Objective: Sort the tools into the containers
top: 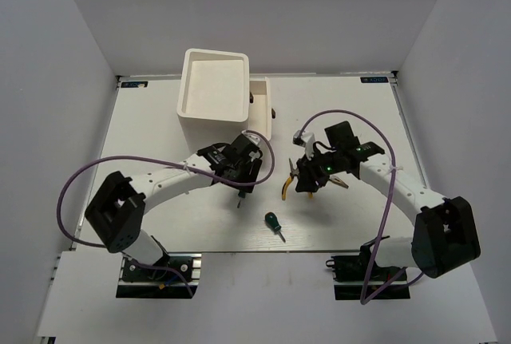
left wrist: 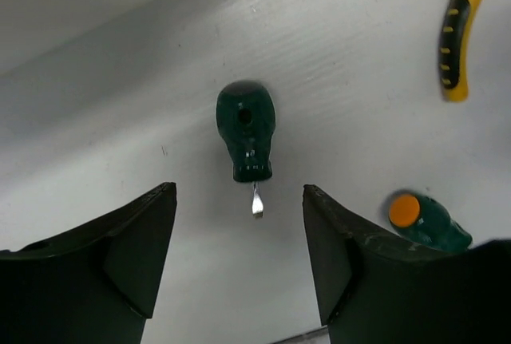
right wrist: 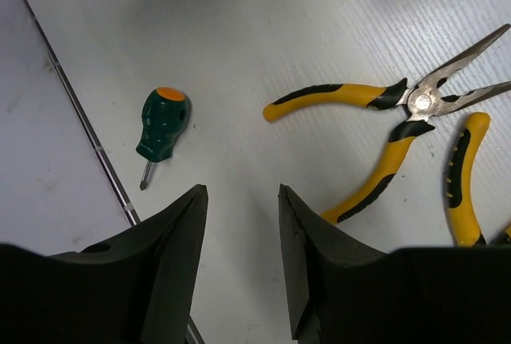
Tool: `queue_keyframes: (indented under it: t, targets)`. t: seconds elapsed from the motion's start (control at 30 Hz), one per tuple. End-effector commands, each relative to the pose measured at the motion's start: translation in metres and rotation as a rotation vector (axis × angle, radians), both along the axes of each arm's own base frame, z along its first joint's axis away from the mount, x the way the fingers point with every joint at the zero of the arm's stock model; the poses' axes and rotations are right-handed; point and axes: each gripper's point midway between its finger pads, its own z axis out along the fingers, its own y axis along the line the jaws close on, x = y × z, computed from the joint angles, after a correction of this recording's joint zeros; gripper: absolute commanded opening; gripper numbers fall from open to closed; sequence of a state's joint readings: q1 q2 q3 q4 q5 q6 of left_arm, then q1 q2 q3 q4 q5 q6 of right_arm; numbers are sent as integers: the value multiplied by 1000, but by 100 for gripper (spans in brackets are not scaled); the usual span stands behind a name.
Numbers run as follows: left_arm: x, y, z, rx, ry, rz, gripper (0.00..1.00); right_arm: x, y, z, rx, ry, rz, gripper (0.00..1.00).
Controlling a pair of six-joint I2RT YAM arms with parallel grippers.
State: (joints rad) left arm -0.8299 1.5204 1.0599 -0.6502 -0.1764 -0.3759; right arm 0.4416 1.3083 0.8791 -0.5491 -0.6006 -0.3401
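1. The white cabinet stands at the far side of the bench, a little left of the middle. A shallow drawer sticks out on its right side.
2. The left hand hangs low over the bench just near of the cabinet. Its fingers are spread wide and grip nothing.
3. A stubby green screwdriver lies flat on the bench under that hand. It is in line with the gap between the fingers and touches neither.
4. A second stubby screwdriver, green with an orange cap, lies nearer, between the two arms and close to the bench's near edge. It is apart from both hands.
5. The needle-nose pliers, with yellow and black handles, lie on the bench by the right hand with the handles splayed. Another yellow-handled pair lies just beside them to the right, only partly in view.
6. The right hand hovers over the bench right of the middle, beside the pliers. Its fingers are parted to a moderate gap and it holds nothing.
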Motion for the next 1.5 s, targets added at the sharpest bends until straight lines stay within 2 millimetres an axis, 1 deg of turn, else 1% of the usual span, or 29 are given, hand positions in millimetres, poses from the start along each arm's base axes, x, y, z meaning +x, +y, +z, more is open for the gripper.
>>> queue_keyframes:
  t: [0.0,0.1,0.2,0.3,0.43,0.47,0.53,0.57,0.63,0.7,0.73,0.77,0.83,0.87,0.9,0.93,0.97,1.0,1.03,1.1,1.13,1.2,1.23,1.27,1.3,1.33,1.37,1.4,1.47]
  targets:
    - [18,-15,1,-3,-84,28,75,2,4,8,24,-19,-20,47]
    - [19,-22,-16,16,-68,18,75,4,4,9,23,-32,-22,47]
    - [17,-26,-25,28,-58,6,75,5,3,10,15,-43,-20,47]
    - [23,-25,-31,53,-70,20,75,4,2,10,16,-42,-22,47]
    - [25,-23,-42,82,-64,26,66,3,3,9,20,-32,-23,47]
    - [23,-20,-49,98,-52,25,59,2,3,9,20,-30,-21,47]
    - [23,-23,-48,83,-51,21,50,4,3,12,23,-40,-22,47]
    - [21,-26,-48,83,-51,12,39,4,3,12,22,-41,-24,47]
    - [23,-32,-41,54,-62,8,34,3,2,12,22,-38,-25,47]
    - [18,-37,-39,50,-51,-23,28,2,1,13,24,-43,-27,47]
    - [21,-42,-30,33,-61,-36,22,1,2,14,24,-41,-21,46]
    - [20,-50,-18,0,-74,-50,19,2,1,16,26,-47,-25,46]
    - [19,-56,1,-18,-89,-60,15,0,-2,18,19,-59,-19,43]
    - [24,-69,25,-61,-123,-68,15,-1,-4,21,17,-74,-16,42]
    - [27,-73,45,-87,-151,-75,13,-4,-9,18,-5,-64,-25,37]
    - [27,-76,55,-87,-160,-79,11,-5,-11,23,-1,-86,-30,31]
    - [35,-86,88,-143,-211,-84,11,-7,-13,21,-7,-86,-32,23]
    - [40,-90,101,-164,-238,-77,10,-12,-16,17,-19,-76,-34,13]
    - [43,-97,126,-190,-276,-85,10,-15,-19,17,-19,-76,-50,0]
    - [49,-101,152,-217,-319,-82,10,-22,-24,9,-30,-60,-59,0]
    - [58,-104,172,-226,-365,-66,10,-23,-26,11,-32,-70,-71,0]
    - [75,-98,175,-168,-401,-17,10,-28,-29,8,-35,-64,-84,0]
    - [85,-97,189,-176,-431,10,10,-29,-32,6,-45,-63,-96,0]
    - [95,-93,194,-161,-458,46,10,-29,-32,7,-40,-69,-96,0]
    - [102,-94,185,-123,-462,66,10,-29,-33,8,-36,-77,-103,0]
    - [114,-92,201,-110,-518,103,10,-29,-34,7,-38,-74,-108,0]
    - [118,-90,198,-65,-518,110,10,-29,-34,10,-32,-85,-111,0]
    - [135,-93,198,-25,-542,144,10,-28,-34,10,-32,-86,-113,0]
    - [144,-91,188,66,-536,142,10,-26,-36,12,-31,-96,-122,0]
